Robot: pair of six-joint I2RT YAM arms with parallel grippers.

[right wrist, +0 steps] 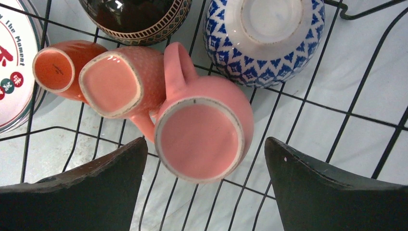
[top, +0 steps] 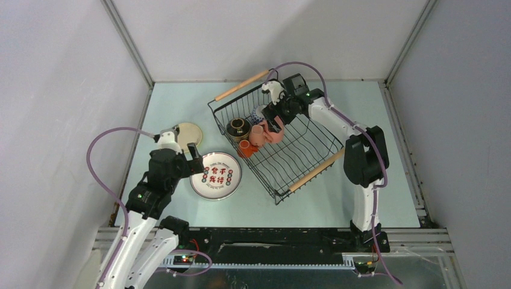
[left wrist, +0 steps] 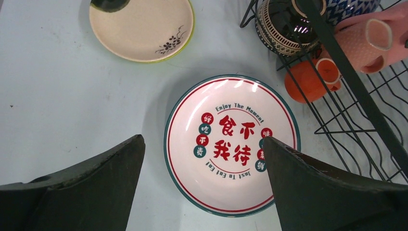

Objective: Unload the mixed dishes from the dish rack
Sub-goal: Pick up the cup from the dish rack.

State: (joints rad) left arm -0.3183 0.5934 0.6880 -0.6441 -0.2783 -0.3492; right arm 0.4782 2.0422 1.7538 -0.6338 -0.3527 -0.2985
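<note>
Left end effector [left wrist: 203, 139] gapes wide, empty, over the plate [left wrist: 231, 144]. Right end effector [right wrist: 206, 139], wide too, straddles a pink mug [right wrist: 199, 142] in the rack [top: 316, 170], gripping nothing.

My right gripper [top: 275, 122] in the dish rack [top: 304, 153] — over the pink mugs [top: 265, 135].
The plate [top: 216, 175] lies at the rack's eight o'clock, the saucer [top: 188, 133] at the plate's eleven.

The rack [top: 301, 147] is black, the mugs [right wrist: 202, 139] pink, the cup [right wrist: 57, 70] orange, the bowl [right wrist: 269, 62] blue-and-white patterned

Glossy ceramic plate [left wrist: 231, 144], metal wire rack [left wrist: 353, 77], wooden handles [top: 242, 85]
</note>
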